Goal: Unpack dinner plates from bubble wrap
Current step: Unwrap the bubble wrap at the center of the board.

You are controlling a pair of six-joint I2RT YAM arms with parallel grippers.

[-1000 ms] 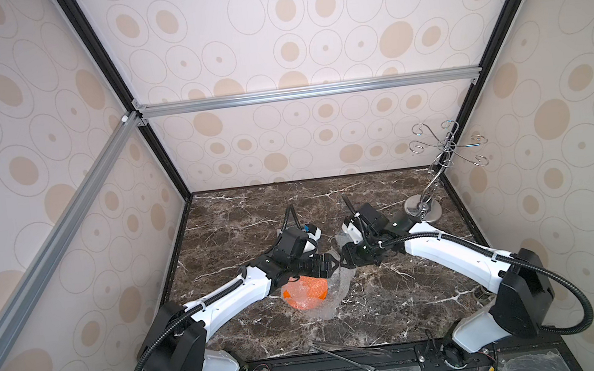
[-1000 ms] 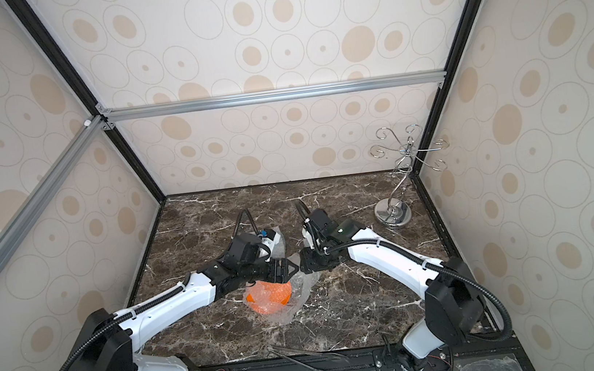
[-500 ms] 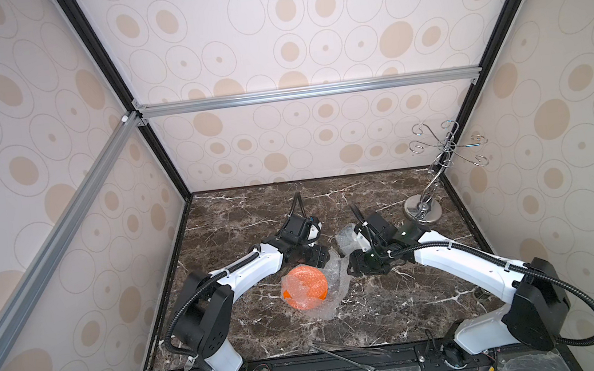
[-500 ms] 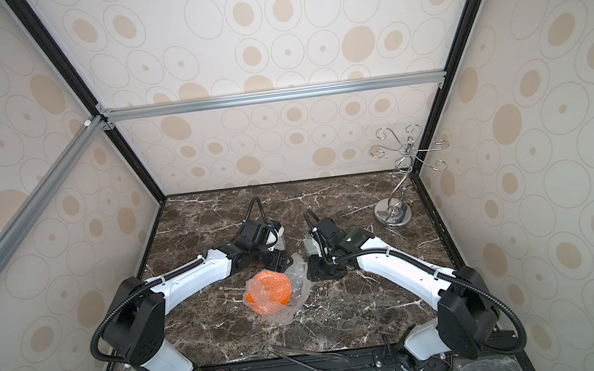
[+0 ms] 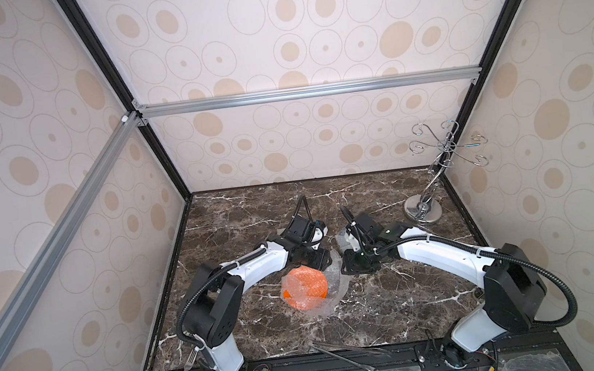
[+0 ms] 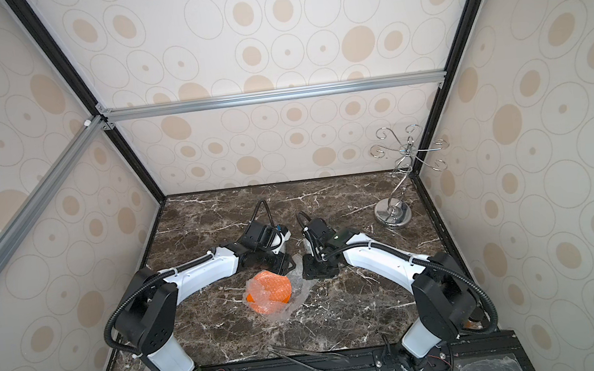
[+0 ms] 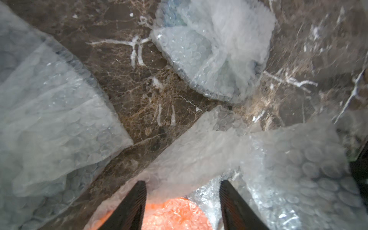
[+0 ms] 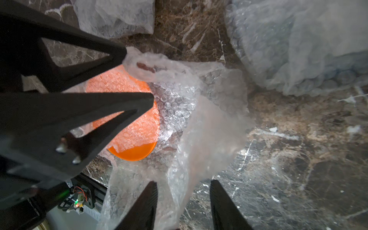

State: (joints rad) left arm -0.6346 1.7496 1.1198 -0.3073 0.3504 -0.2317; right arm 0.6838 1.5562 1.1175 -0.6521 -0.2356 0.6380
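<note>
An orange dinner plate (image 5: 305,287) (image 6: 269,290) lies on the marble top, loosely covered by crumpled bubble wrap (image 8: 199,111). One edge of the plate (image 8: 137,153) shows bare. My left gripper (image 7: 182,185) (image 5: 321,263) is at the plate's far edge. It is open, with a wrap flap (image 7: 199,151) and the plate (image 7: 175,215) between its fingers. My right gripper (image 8: 183,185) (image 5: 348,266) stands open beside it. A hanging flap of the wrap lies between its jaws, against one finger (image 8: 147,201).
Two more bubble-wrapped bundles (image 7: 209,59) (image 7: 49,119) lie just beyond the grippers; their contents cannot be made out. A silver wire stand (image 5: 424,212) is at the back right. Metal tongs (image 5: 345,356) and a fork (image 5: 185,368) lie at the front edge.
Both grippers' jaws have narrowed. The left arm's elbow has swung in toward the middle. The wrapped orange plate has stayed about where it was.
</note>
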